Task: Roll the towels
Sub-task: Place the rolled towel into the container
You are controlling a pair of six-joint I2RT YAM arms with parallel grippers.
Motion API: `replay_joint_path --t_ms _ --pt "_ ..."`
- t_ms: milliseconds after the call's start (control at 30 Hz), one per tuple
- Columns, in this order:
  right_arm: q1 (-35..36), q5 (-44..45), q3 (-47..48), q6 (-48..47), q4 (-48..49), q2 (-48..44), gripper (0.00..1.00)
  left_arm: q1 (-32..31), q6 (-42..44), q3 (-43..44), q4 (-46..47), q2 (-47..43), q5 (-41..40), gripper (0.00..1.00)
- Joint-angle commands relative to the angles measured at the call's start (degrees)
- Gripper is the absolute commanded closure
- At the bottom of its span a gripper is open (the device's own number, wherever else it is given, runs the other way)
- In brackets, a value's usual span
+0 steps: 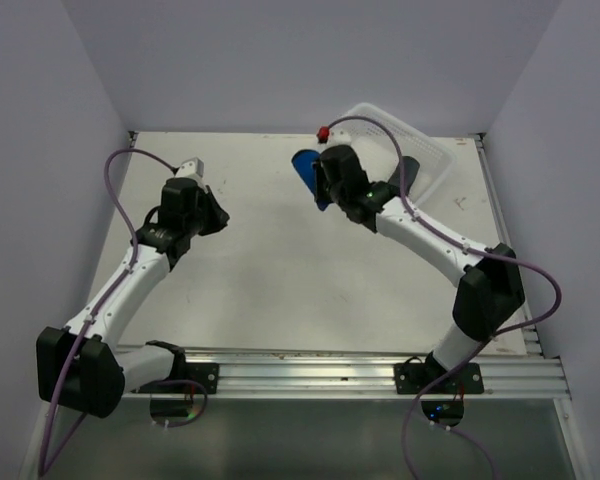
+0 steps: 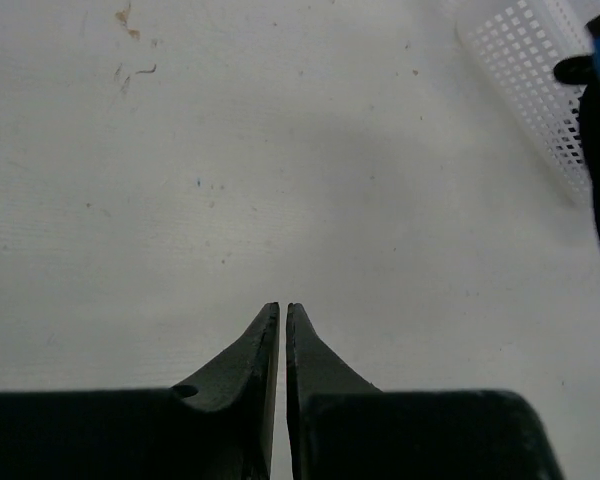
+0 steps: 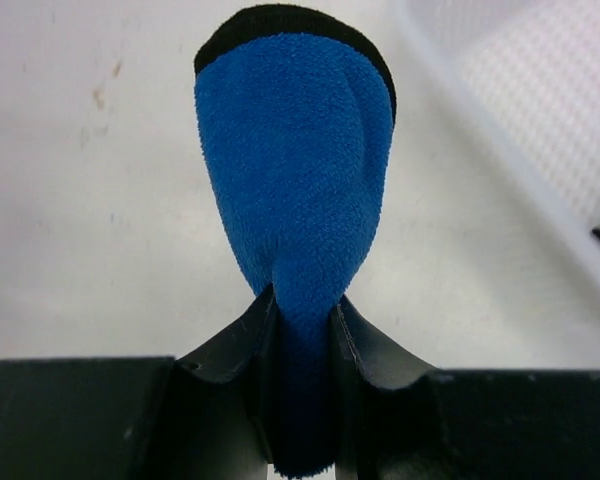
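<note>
Black fingertips of right gripper (image 3: 302, 300) at bottom centre of right wrist view, pinching the narrow end of blue towel (image 3: 295, 150). Cloth bunched between the jaws, widening upward into a rounded lobe with black edging along its top, filling the middle of the frame. Upper right of same view: white perforated basket (image 3: 480, 135), just beside the towel. From the top camera, towel and right gripper in upper middle of frame, at the left edge of the basket, over white table (image 1: 300, 290). Towel lifted off the table. Bottom centre of left wrist view: left gripper (image 2: 283, 312), jaws drawn almost together with only a thin slit between, holding nothing, well apart from the towel.
</note>
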Motion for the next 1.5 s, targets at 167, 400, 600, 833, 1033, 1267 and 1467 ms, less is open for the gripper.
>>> replay_joint_path --t_ms 167,400,600,833,1033,1267,1467 --pt "-14.42 -8.61 22.45 0.1 -0.24 13.49 1.0 0.53 3.38 0.53 -0.94 0.91 -0.18 0.9" --pt "-23.38 -11.25 31.34 8.1 2.75 24.39 1.0 0.88 3.73 0.61 -1.12 2.06 0.08 0.91" --pt "-29.0 -15.46 33.44 13.98 6.45 31.35 1.0 1.32 3.82 0.61 -0.86 3.73 1.57 0.91" --pt "-31.48 -13.98 34.24 13.82 1.63 36.72 1.0 1.93 3.73 0.53 -0.42 4.78 4.12 0.93" --pt "-31.92 -9.94 35.29 14.61 -5.4 38.04 1.0 2.29 3.73 0.26 0.02 4.87 5.62 0.94" --pt "-31.92 -4.14 34.86 14.09 -11.12 38.39 0.9 2.46 3.65 0.18 0.2 4.78 6.5 0.94" --pt "-31.83 -3.7 34.33 13.38 -12.45 40.15 0.76 2.46 3.64 -0.26 0.64 4.78 7.29 0.94"
